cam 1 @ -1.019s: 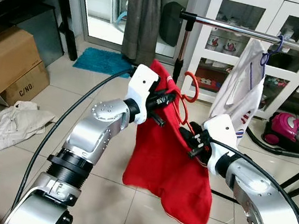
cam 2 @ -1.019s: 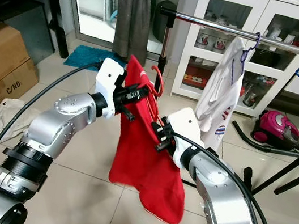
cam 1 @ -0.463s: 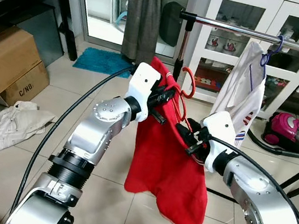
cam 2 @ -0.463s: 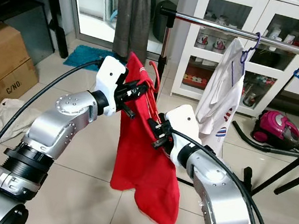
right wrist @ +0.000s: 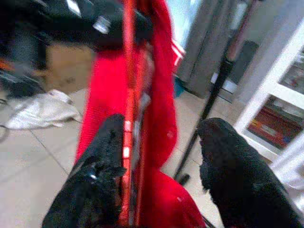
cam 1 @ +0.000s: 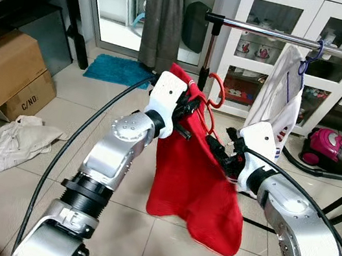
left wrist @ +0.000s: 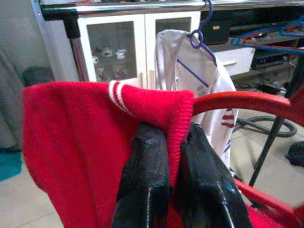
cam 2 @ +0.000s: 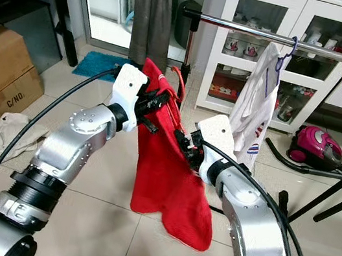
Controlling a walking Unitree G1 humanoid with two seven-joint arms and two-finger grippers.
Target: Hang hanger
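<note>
We are still fitting a red garment onto a red hanger (cam 1: 213,102) near the metal rail (cam 1: 285,36) of a clothes rack; this is the dressing step, before the hooking; the hook has not reached the rail. The left gripper (left wrist: 166,156) is pinched tight on the striped shoulder of the garment where it wraps the hanger's arm (the left wrist view shows both black fingers pressed against the knit, with the red bar running out beside them). The right gripper (right wrist: 159,171) stands with its fingers spread; the left finger (right wrist: 95,175) lies against the hanger's lower bar and the cloth, the other is apart from it, so we judge this side to be steadying, not clamping. In the head views the garment hangs between the two arms, its hem well above the tiled floor (cam 1: 61,116); the hook points up and toward the rack, below the rail and short of it. A white shirt (cam 1: 277,100) on a blue hanger (cam 1: 315,50) already hangs on the rail, near its left end; a pink vacuum cleaner (cam 1: 328,149) sits on the floor beyond, a cardboard box (cam 1: 6,74) to the left.

The next move, as we judge it, calls for the right gripper to pull the garment's free edge over the hanger's other arm; after that comes raising the hanger until the hook clears the rail, bringing it forward over the bare stretch left of the white shirt, then lowering it on; the left grip must not loosen until then.
</note>
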